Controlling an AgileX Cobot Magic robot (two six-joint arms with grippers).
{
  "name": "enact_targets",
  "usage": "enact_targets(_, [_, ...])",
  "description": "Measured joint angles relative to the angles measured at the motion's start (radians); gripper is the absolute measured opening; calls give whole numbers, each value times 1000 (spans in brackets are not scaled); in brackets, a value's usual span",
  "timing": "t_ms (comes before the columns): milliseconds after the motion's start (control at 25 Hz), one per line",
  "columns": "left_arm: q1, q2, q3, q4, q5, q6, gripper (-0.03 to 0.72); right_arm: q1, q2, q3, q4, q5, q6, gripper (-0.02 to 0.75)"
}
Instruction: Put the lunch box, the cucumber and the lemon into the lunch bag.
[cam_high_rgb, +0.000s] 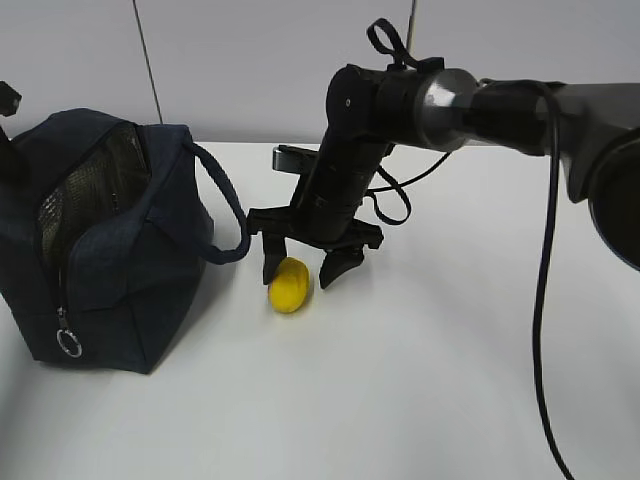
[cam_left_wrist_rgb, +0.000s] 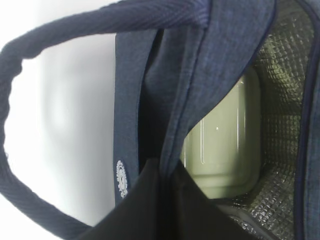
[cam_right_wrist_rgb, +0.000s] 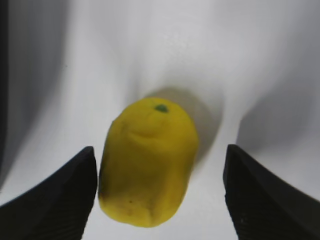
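The lunch bag (cam_high_rgb: 100, 240) is stood at the left side of the white desk (cam_high_rgb: 420, 380), its zipped mouth gaping so that items can be dropped in; in the left wrist view the lunch box (cam_left_wrist_rgb: 225, 145) is seen lying inside it against the quilted lining (cam_left_wrist_rgb: 280, 125), sage lid showing. The bag's rim appears to be pinched by the left gripper (cam_left_wrist_rgb: 165, 200), fingers together on the fabric, presumably so that the opening is kept wide. The lemon (cam_high_rgb: 291, 284) is left on the desk just beside the bag's loop handle (cam_high_rgb: 225, 210); it is straddled by the right gripper (cam_high_rgb: 305, 268), whose fingers (cam_right_wrist_rgb: 55, 195) are spread wide to either side, nothing yet clamped. The cucumber cannot be seen in any view.
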Motion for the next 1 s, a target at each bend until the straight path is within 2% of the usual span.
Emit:
enact_targets(360, [0,0,0,0,0,0,-8,0,14,0,27,-10,0,581])
enact_targets(480, [0,0,0,0,0,0,-8,0,14,0,29,-12,0,536])
enact_targets(680, [0,0,0,0,0,0,-8,0,14,0,29,-14,0,418])
enact_targets(1000, [0,0,0,0,0,0,-8,0,14,0,29,5,0,403])
